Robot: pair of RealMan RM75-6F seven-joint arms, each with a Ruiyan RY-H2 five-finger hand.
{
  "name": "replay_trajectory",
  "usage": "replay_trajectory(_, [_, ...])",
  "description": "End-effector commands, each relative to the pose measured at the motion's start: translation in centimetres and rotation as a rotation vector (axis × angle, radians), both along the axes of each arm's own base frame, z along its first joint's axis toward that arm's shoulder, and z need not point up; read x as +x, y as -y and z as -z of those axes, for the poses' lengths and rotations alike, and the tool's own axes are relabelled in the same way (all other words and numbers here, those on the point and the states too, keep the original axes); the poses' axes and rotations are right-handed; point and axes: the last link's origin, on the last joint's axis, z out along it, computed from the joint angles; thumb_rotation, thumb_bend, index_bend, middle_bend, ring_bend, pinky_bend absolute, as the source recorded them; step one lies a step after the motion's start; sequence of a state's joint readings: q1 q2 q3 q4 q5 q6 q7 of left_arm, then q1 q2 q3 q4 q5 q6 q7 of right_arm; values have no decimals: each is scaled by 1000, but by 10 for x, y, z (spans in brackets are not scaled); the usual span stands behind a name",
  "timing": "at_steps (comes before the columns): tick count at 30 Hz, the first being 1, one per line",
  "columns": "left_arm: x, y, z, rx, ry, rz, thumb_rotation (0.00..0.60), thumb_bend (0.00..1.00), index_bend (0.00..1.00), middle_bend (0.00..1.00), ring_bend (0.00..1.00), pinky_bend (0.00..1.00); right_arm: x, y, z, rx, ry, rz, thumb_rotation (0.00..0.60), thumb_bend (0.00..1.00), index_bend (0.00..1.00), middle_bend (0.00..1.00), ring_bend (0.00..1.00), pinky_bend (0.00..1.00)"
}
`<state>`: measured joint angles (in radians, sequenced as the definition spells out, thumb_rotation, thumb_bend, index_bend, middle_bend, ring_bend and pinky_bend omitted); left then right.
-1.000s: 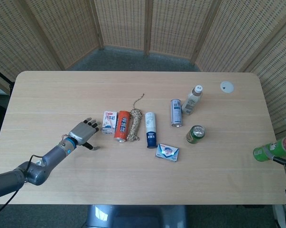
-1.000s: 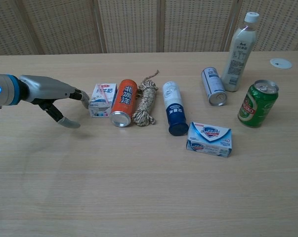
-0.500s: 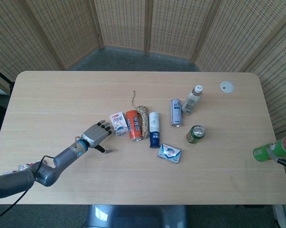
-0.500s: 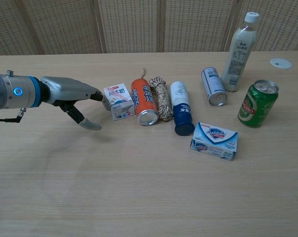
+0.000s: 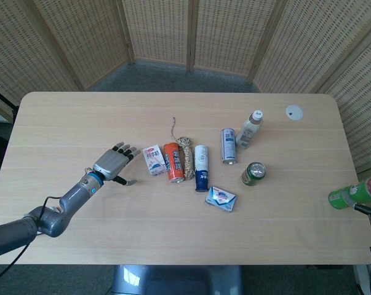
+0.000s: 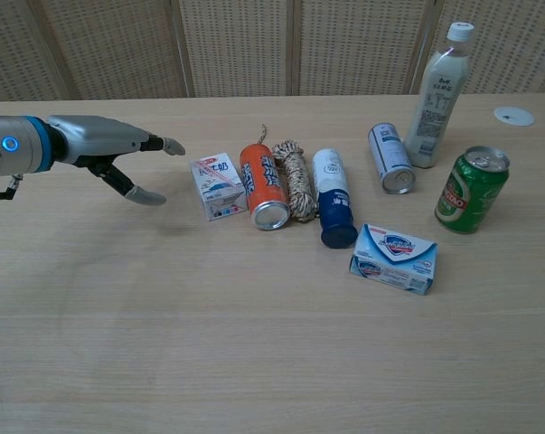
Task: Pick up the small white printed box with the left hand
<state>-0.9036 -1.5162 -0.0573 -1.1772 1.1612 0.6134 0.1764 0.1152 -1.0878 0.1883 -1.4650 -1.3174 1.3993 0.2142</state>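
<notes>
Hovering just left of the white box (image 6: 217,185), the left hand (image 6: 109,150) is spread and empty, thumb dropped low, apparently to straddle it. Box lies flat on the counter (image 6: 254,344), touching the orange can (image 6: 264,186).

The small white printed box (image 5: 153,159) (image 6: 218,185) lies skewed on the table, untouched.

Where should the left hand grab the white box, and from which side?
Probably across the white box on its two narrow faces, coming down from above and from its left. It lies flat, slightly turned, with its left side open toward the left hand, which is apart from it with fingers spread. Its right side sits close against the orange can, so little room there.
</notes>
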Motion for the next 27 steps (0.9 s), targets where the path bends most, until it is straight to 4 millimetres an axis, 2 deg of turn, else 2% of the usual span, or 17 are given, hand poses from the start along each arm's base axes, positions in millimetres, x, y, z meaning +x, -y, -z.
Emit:
replay_trajectory(1, [7,-4,9,-4,2,11,252,275,0,0,0,0,-1,-1,-1,-2,-3,3,299,245,0,24,0,0])
replay_trajectory(8, [30,-11,25,-7,33,44,253,274,0,0,0,0,-2,-5,-5,-7,-7,14,299,244,0,24,0,0])
replay_trajectory(14, [38,-11,37,-41,10,66,253,272,0,0,0,0,-4,-8,-8,-15,-5,20,300,246,0,24,0,0])
replay_trajectory(20, [34,-5,39,-68,-22,73,252,271,0,0,0,0,-5,-11,-11,-22,-3,22,296,245,0,24,0,0])
replay_trajectory(27, [15,7,25,-88,-63,64,254,272,0,0,0,0,-3,-11,-10,-20,0,13,295,247,0,24,0,0])
